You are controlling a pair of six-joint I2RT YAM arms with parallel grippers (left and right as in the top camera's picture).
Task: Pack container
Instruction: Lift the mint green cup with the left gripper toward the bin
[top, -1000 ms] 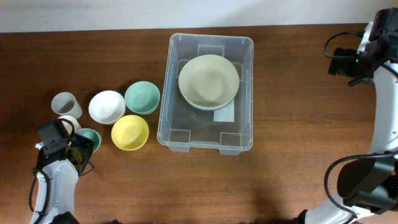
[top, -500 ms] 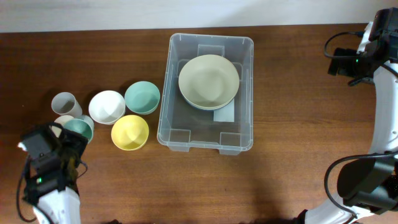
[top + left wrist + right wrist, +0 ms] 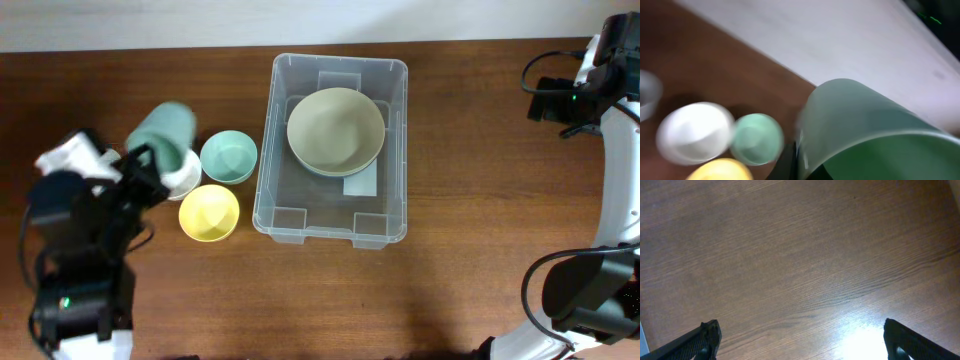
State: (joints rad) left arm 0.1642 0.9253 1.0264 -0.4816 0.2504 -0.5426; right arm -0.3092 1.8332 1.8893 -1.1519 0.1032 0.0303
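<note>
The large clear plastic rectangular container (image 3: 268, 190) sits where it sat a second ago, in the middle of the dark wooden table (image 3: 470, 200). It already holds one wide pale sage-green bowl (image 3: 335, 130) towards its far end, and the white label on its base shows just beside that bowl. What has changed is on the left. A second ago the left gripper (image 3: 148, 160) was low over the cluster of cups at the table's left side. Now it has risen and swung towards the container with the soft green plastic cup (image 3: 165, 130) clamped in its fingers. The cup is tilted and clear of the table, above the small white round bowl (image 3: 183, 182). In the left wrist view the cup (image 3: 875, 130) fills the foreground and the background is motion-blurred, which suggests the arm is mid-swing. The mint-green round bowl (image 3: 228, 157) and the yellow round bowl (image 3: 209, 213) lie between the cup and the container, unmoved. The right gripper (image 3: 800, 330) hangs spread wide and empty over bare wood, well apart from everything, as before. By my judgement the pick is done and the carry has begun. The cup must next clear the near rim and go down into the free half of the container.
</note>
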